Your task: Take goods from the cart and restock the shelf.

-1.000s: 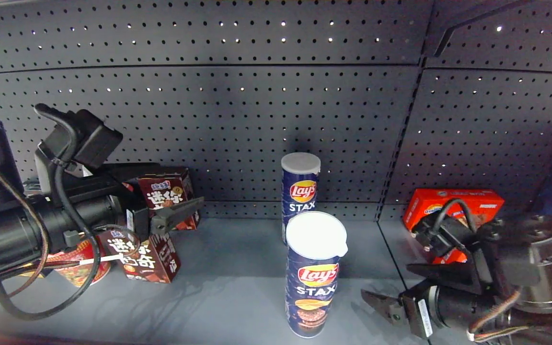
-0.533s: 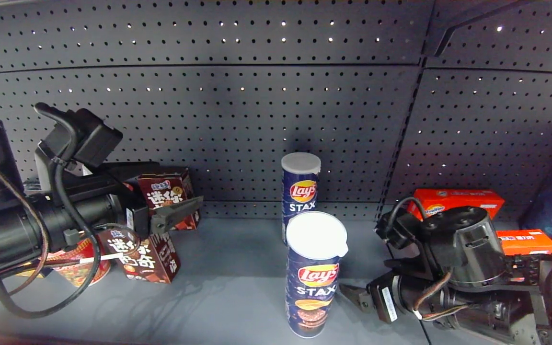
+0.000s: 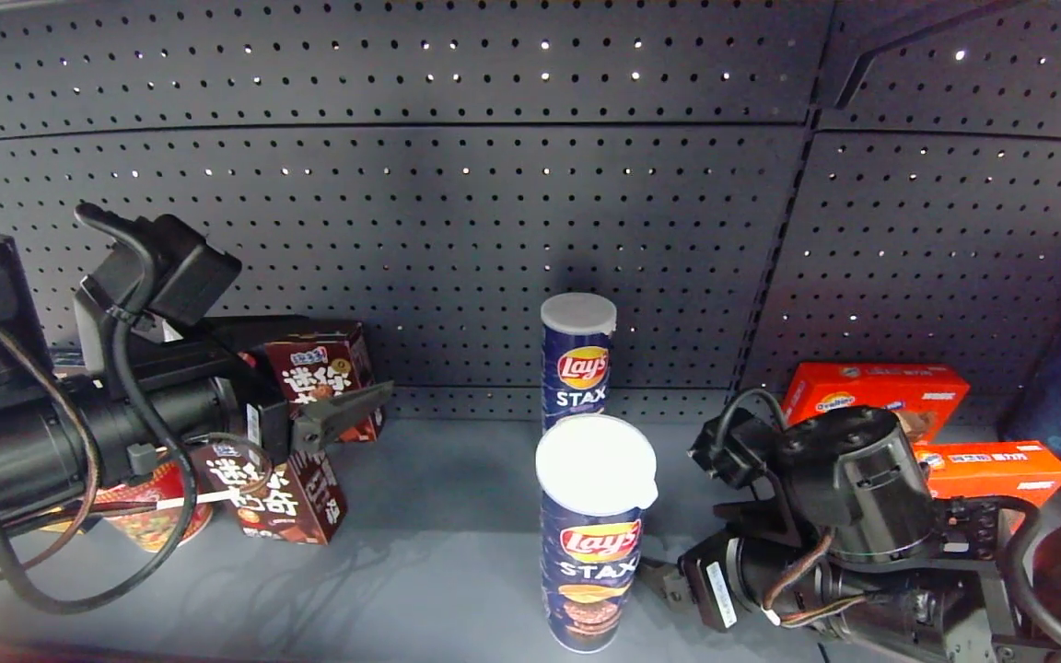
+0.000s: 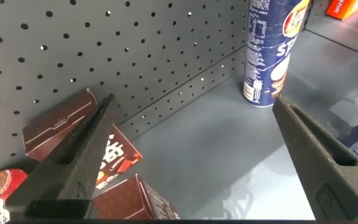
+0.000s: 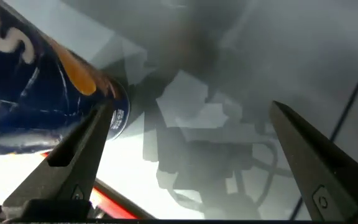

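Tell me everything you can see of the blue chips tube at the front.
The tall dark-blue chips tube has a white plastic lid, a red-and-yellow logo and pictured chips low down. It stands upright on the grey metal shelf, before a matching tube. The open right pincer sits beside its base; contact is unclear.

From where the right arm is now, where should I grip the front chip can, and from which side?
Probably the plain round wall at mid-height of the front chip can, coming from its right side. It stands upright, the open right gripper sits low beside its base on that side, and the rear can stands close behind it.
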Robot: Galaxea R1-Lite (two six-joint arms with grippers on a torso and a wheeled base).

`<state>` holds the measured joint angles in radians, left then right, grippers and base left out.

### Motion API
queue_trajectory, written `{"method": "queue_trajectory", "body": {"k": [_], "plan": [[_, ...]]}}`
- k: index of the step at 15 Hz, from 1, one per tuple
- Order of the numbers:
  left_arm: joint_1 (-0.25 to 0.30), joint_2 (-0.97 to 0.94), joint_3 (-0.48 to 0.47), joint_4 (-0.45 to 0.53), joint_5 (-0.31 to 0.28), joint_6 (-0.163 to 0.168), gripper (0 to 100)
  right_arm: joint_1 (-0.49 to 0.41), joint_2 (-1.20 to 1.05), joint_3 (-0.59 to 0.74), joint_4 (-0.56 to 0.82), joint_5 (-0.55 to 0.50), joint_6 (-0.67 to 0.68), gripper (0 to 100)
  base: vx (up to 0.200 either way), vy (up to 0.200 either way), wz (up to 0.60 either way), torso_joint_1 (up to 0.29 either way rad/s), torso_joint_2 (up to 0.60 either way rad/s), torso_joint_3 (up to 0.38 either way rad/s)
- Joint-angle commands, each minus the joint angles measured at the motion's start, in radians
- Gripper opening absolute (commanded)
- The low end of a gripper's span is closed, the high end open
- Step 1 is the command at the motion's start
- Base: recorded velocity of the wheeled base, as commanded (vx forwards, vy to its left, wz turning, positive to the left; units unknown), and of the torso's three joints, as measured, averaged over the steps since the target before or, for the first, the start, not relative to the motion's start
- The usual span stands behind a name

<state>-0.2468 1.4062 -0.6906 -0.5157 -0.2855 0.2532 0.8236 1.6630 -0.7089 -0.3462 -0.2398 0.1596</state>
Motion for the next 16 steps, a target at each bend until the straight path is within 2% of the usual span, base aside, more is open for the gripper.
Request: {"method": "queue_trajectory", "body": {"k": [1, 9, 13, 15, 16], "plan": [[0.000, 0.002, 0.002, 0.000, 0.000, 0.000, 100, 0.014, -0.002, 0.002, -0.001, -0.003, 0.000, 100, 0.000, 0.000, 0.00, 0.000, 0.00, 0.000], [-0.003, -0.003, 0.028, 0.000, 0.000, 0.009, 100, -0.006, -0.025, 0.048, -0.004, -0.004, 0.001, 100, 0.000, 0.000, 0.00, 0.000, 0.00, 0.000], [-0.019, -0.039, 0.045, -0.010, 0.006, 0.012, 100, -0.015, -0.141, 0.048, -0.045, 0.004, 0.005, 100, 0.000, 0.000, 0.00, 0.000, 0.00, 0.000], [0.000, -0.138, 0.079, -0.026, 0.011, 0.001, 100, -0.031, -0.276, 0.057, -0.070, -0.003, 0.005, 100, 0.000, 0.000, 0.00, 0.000, 0.00, 0.000], [0.027, -0.196, 0.111, -0.027, 0.014, -0.006, 100, -0.069, -0.350, 0.082, -0.063, -0.003, 0.005, 100, 0.000, 0.000, 0.00, 0.000, 0.00, 0.000]]}}
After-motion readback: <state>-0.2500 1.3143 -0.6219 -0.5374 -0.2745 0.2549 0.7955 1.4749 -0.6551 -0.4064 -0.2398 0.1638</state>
